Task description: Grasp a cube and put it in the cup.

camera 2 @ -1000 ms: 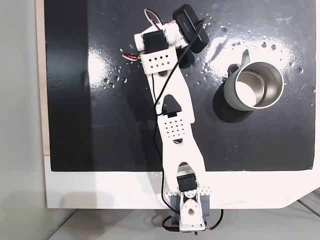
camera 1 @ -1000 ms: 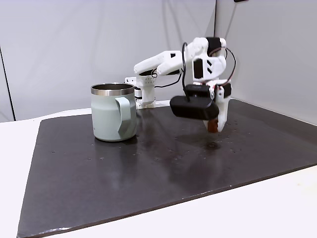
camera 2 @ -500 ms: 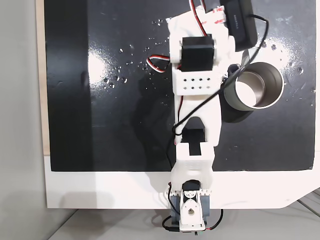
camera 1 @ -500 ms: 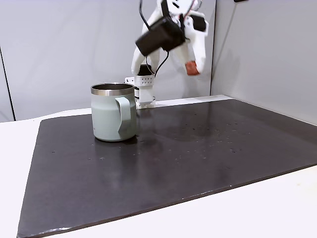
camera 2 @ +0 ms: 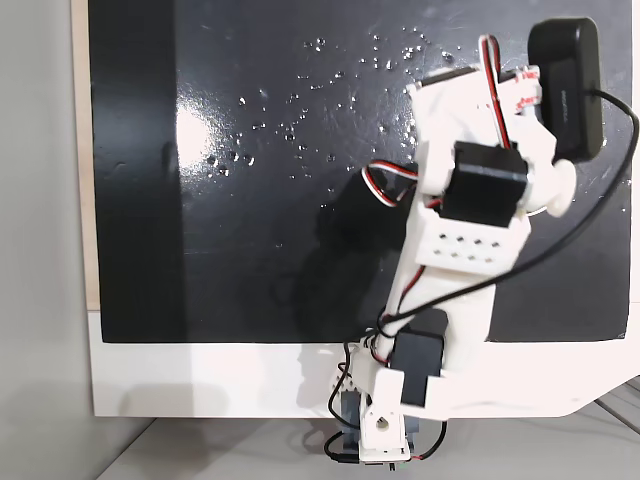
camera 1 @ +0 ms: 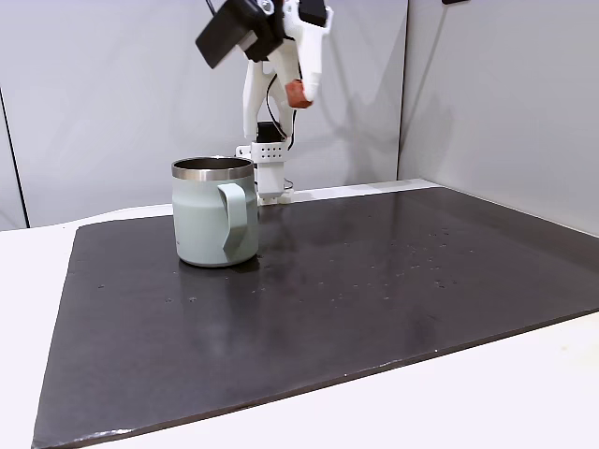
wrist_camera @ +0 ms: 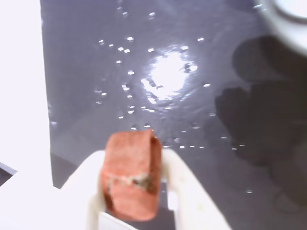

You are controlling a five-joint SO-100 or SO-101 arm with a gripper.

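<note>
One cube is held clenched between the two white fingers of the claw, seen close in the wrist view: a terracotta block, slightly chipped on its near face, pinched on both sides. The jaws are closed down to the cube's width, no further.

In a fixed view from the side, the claw is carried high above the mat, well clear of it, with the cube showing as a small reddish spot at the fingertips. The cup stands below and to the left of the claw in that view, upright, handle turned toward the camera, steel rim open upward. Claw and cup are well apart vertically; sideways, the claw lies a little to the right of the rim.

In the wrist view, a pale curved edge at the top right corner is probably the cup's rim; blurred, not certain.

From above, the arm is seen spread over the spot where the cup would stand.

Judgement: carry step under way; a short shift toward the rim is wanted before the cube is let go.
</note>
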